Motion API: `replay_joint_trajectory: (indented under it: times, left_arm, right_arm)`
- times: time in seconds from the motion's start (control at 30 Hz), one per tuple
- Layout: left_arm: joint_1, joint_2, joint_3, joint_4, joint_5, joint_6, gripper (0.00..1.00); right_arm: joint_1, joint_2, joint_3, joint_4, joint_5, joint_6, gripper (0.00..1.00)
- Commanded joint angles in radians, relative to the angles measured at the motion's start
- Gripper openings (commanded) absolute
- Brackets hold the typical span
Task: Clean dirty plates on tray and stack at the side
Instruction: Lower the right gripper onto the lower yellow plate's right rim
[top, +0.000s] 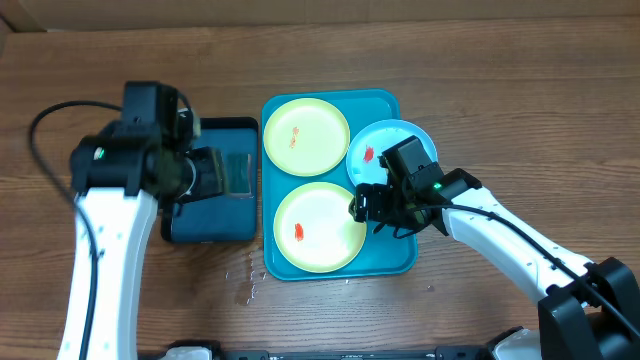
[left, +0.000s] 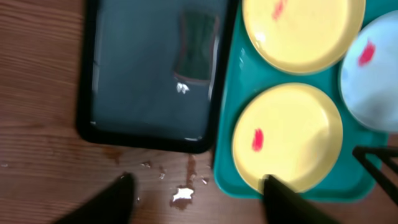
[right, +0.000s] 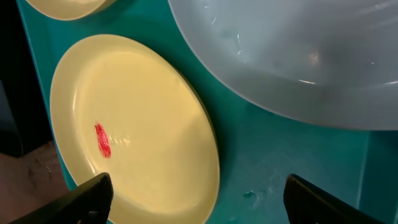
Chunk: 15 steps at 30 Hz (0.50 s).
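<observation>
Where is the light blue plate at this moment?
In the overhead view, the light blue plate lies at the upper right corner of the teal tray, overhanging its right rim, just right of the upper yellow plate.

Plates (top: 305, 135) lie in tray (top: 390, 260) (smaller tray (top: 205, 222) leftward).

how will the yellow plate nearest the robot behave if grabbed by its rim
The nearer yellow plate looks like thin moulded plastic: probably light and stiff. Its glossy sheen and the droplets on the teal tray suggest it may slip. Lying flat with a low rim, it likely slides before lifting.
</observation>
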Motion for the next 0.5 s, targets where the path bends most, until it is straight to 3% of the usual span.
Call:
replay_joint_trajectory:
  times: [0.0, 0.27, 0.33, 0.37, 0.43, 0.47]
  left_arm:
    - [0.0, -0.056, -0.003, 0.014, -0.104, -0.068, 1.0]
    - [0.0, -0.042, -0.004, -0.009, -0.093, -0.068, 1.0]
    - [-0.002, -0.039, -0.004, -0.013, -0.093, -0.066, 0.92]
    - [-0.002, -0.039, -0.004, -0.014, -0.091, -0.056, 0.73]
    - [-0.002, -0.039, -0.003, -0.013, -0.089, -0.019, 0.14]
    - [-0.002, -0.039, -0.003, -0.012, -0.09, -0.014, 0.04]
  right_arm:
    - [0.006, 0.002, -0.004, 0.025, 0.027, 0.05, 0.9]
    - [0.034, 0.002, -0.014, 0.039, 0.06, 0.107, 0.85]
    - [0.057, 0.002, -0.028, 0.058, 0.076, 0.123, 0.82]
    - [0.068, 0.002, -0.036, 0.069, 0.093, 0.137, 0.81]
    - [0.085, 0.002, -0.05, 0.093, 0.125, 0.158, 0.78]
    - [0.09, 0.002, -0.054, 0.105, 0.132, 0.158, 0.75]
